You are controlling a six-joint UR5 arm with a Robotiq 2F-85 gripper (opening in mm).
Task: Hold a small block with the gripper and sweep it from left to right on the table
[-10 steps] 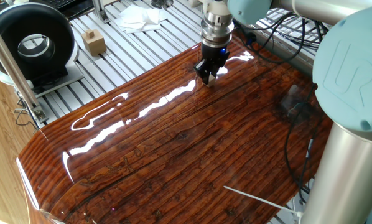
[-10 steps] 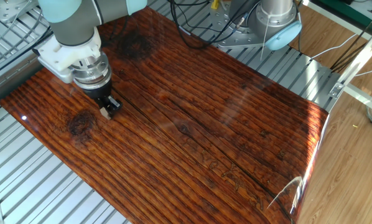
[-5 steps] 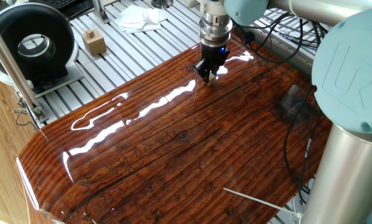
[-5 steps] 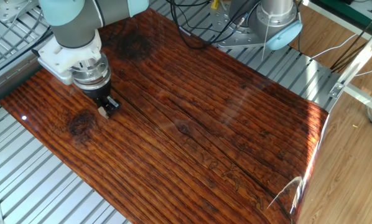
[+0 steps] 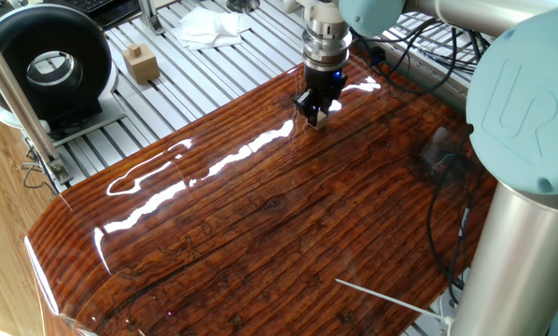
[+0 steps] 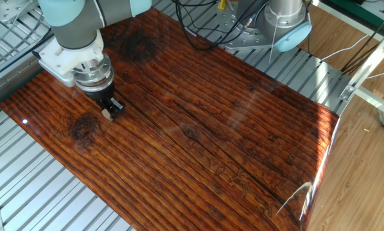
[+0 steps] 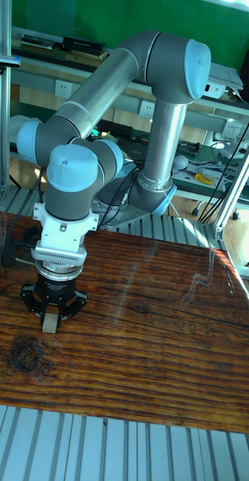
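My gripper (image 5: 318, 116) (image 6: 110, 111) (image 7: 51, 319) points straight down at the far left part of the table (image 6: 198, 135) (image 5: 260, 224) (image 7: 154, 338), its black fingers shut on the small block (image 6: 106, 115) (image 7: 49, 323). The pale beige cube shows between the fingertips in the other fixed view and the tall view, low at the glossy board's surface. In one fixed view the block is a faint pale speck (image 5: 320, 119) under the claw. A dark knot in the wood (image 6: 83, 127) (image 7: 28, 352) lies just beside the gripper.
A larger tan wooden block (image 5: 141, 63) and white cloth (image 5: 209, 26) sit on the ribbed aluminium frame beyond the board. A black round device (image 5: 48, 63) stands at the left. The arm's base (image 6: 279, 22) and cables are at the board's far side.
The gripper with the block has shifted only very slightly along the board near its far-left corner; its grip has not changed.
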